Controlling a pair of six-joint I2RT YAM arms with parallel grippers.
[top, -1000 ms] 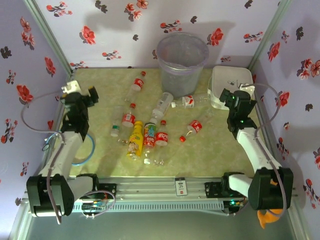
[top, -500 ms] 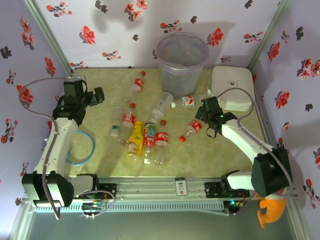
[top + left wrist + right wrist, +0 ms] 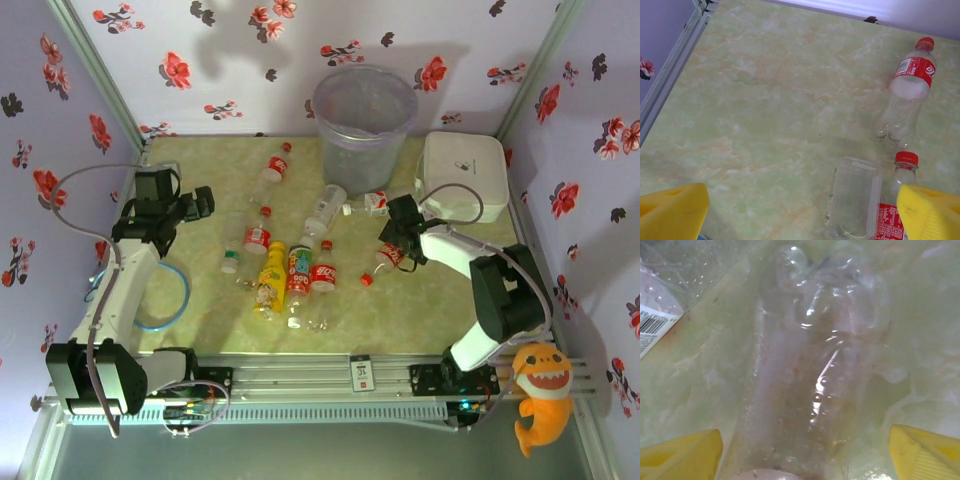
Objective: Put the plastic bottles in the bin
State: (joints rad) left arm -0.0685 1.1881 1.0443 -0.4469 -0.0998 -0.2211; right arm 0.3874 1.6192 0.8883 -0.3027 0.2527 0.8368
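The right gripper (image 3: 802, 452) straddles a clear bottle (image 3: 815, 365) lying on the table (image 3: 430, 300) well short of the bin (image 3: 360, 150), jaws wide and gripping nothing, the left gripper (image 3: 801, 211) likewise open and empty; that slick, thin bottle could squirt sideways as the fingers close.

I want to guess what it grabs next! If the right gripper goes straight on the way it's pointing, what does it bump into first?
A clear plastic bottle. It lies between the open jaws of the right gripper, dead ahead and very close. Whether they already touch it is hard to tell.
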